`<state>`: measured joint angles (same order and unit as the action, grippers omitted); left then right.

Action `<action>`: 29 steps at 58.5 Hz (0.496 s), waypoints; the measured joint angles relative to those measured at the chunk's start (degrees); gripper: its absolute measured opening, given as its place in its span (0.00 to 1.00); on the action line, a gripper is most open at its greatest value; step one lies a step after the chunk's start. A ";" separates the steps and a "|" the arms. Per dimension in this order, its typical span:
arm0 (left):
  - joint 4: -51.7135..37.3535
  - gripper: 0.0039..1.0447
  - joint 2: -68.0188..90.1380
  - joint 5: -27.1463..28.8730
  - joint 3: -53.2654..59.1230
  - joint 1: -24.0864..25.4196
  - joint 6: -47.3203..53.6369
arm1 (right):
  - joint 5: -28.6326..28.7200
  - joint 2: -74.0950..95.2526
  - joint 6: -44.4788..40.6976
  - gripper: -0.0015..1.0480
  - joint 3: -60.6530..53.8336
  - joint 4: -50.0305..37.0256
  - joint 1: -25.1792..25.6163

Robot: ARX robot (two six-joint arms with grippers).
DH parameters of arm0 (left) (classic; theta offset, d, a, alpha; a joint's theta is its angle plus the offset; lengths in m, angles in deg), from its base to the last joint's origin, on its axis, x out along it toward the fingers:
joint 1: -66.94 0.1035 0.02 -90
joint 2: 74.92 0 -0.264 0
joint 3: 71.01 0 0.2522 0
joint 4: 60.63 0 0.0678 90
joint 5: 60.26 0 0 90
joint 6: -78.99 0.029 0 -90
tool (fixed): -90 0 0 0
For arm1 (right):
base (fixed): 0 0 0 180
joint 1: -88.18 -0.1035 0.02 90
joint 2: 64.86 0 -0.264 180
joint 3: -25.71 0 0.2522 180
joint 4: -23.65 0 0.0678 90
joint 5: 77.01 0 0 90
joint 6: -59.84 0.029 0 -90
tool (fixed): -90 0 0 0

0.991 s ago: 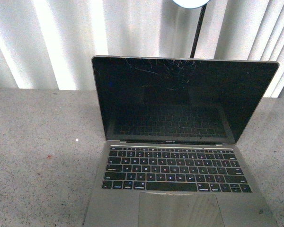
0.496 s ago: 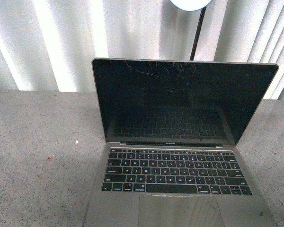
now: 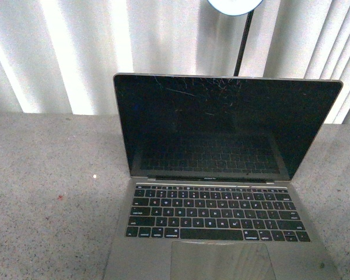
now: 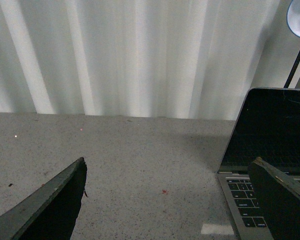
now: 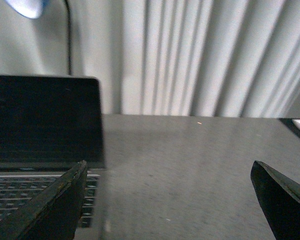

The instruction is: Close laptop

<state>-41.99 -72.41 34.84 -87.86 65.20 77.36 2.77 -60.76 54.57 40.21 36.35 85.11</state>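
Speckled grey stone tabletop (image 3: 46, 175): carries the item. Slim grey aluminium laptop with scratched black screen (image 3: 221, 128): centre, lid upright, same angle as a second ago; closing not begun. My left gripper (image 4: 169, 164), right gripper (image 5: 169, 165): both spread, empty, either side of it.

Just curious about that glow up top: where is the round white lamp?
In the front view, the round white lamp on its thin black stem stands behind the open grey aluminium laptop, above the middle of its screen's top edge.

White ribbed wall (image 3: 64, 52) behind grey speckled table (image 3: 46, 192); round lamp (image 3: 234, 4) above.
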 joint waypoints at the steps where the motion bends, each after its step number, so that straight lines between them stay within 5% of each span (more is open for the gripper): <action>1: 1.55 0.94 0.96 1.31 -0.46 -0.55 -0.63 | -1.53 1.40 -1.49 0.93 0.00 -1.33 -0.46; 5: 4.15 0.94 8.46 7.28 -2.19 -3.98 -2.16 | -1.64 5.95 -3.87 0.93 0.28 -5.99 -0.90; 12: -5.11 0.94 19.30 7.54 -2.47 -6.27 -3.17 | 2.36 15.96 -7.32 0.93 1.66 -16.74 0.76; 29: -37.44 0.94 56.33 -3.74 -17.53 -1.86 2.38 | 20.65 55.78 -14.36 0.93 20.13 -41.22 18.01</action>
<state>-79.43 -16.09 31.11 -105.39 63.34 79.74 23.42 -4.98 40.21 60.34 -4.87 103.12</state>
